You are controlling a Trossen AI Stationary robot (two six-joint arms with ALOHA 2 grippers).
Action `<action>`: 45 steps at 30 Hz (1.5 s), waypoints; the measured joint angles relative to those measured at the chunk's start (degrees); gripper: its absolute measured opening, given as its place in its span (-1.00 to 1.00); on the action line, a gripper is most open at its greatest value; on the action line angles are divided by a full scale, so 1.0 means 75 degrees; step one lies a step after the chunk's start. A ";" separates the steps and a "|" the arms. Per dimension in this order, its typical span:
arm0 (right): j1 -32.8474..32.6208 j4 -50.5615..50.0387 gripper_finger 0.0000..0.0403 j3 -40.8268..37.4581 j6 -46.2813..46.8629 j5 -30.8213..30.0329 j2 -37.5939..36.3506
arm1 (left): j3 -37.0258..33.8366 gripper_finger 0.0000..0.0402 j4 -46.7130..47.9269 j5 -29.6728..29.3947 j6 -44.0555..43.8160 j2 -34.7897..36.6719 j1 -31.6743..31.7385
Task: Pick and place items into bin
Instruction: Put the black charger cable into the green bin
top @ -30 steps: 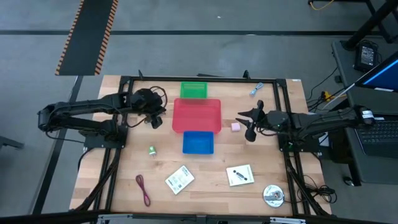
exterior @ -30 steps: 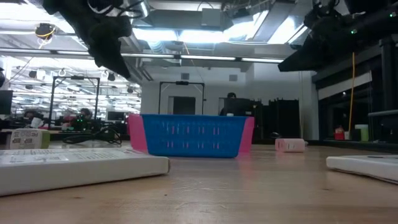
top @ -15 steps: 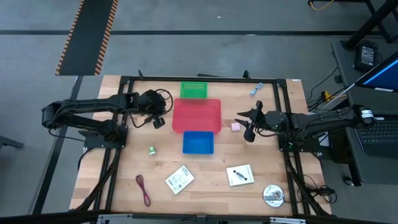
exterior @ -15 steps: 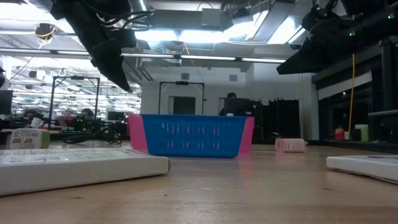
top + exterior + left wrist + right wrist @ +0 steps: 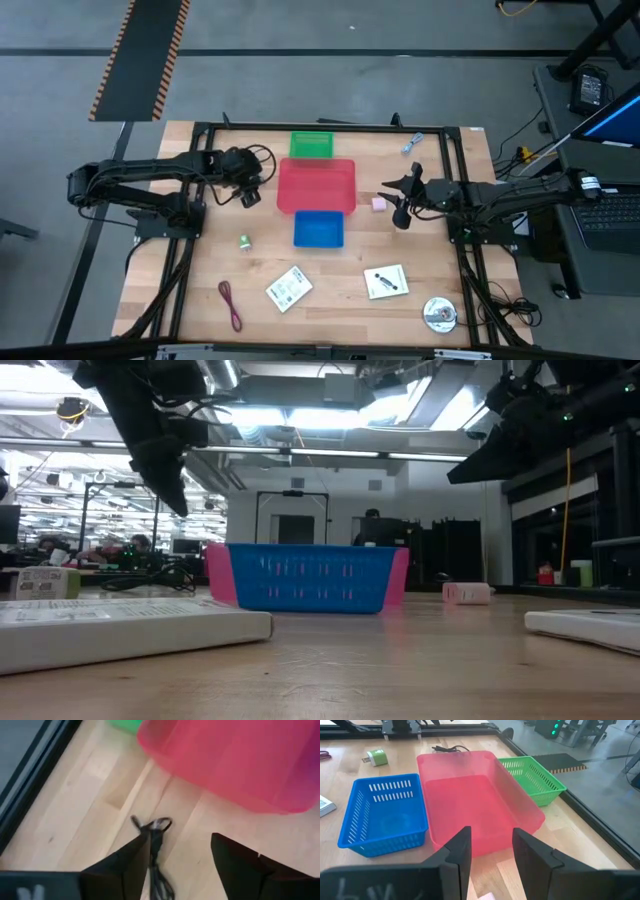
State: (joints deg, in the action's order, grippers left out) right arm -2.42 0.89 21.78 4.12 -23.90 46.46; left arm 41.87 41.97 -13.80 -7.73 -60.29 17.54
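My left gripper [image 5: 250, 192] hangs open over the table just left of the red bin [image 5: 316, 185], pointing steeply down. A thin black cord [image 5: 156, 834] lies on the wood below its fingers, clear of them. My right gripper [image 5: 400, 205] hovers open to the right of the red bin with nothing between its fingers [image 5: 490, 837]. The pink cube [image 5: 380, 203] rests on the table just left of it. A tiny green piece [image 5: 244, 241], two white cards [image 5: 288, 289] [image 5: 386, 282], a dark red cord loop [image 5: 230, 303] and a small blue-grey piece [image 5: 411, 144] lie loose on the table.
A blue basket [image 5: 318, 228] sits against the red bin's near side and a green basket [image 5: 311, 145] against its far side. A round disc [image 5: 439, 314] lies at the near right corner. A black frame [image 5: 200, 130] runs around the table's edges.
My left gripper has tipped to point more steeply down and has sunk slightly beside the red bin.
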 joint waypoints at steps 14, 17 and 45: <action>0.0000 -0.0004 -0.39 -0.0003 -0.0011 0.0017 0.0000 | -0.0713 0.07 0.0013 -0.0140 -0.1324 -0.0003 0.0000; 0.0000 -0.0004 -0.39 -0.0003 -0.0011 0.0020 0.0000 | -0.0968 0.07 -0.0059 -0.0135 -0.1355 -0.0004 0.0000; 0.0000 0.0008 -0.39 -0.0003 0.0009 0.0020 0.0000 | -0.1084 0.06 -0.0461 -0.0491 -0.1584 -0.2569 0.0561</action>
State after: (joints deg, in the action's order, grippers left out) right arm -2.42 0.95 21.76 4.19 -23.75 46.46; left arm 33.73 38.51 -17.48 -19.60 -79.56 21.75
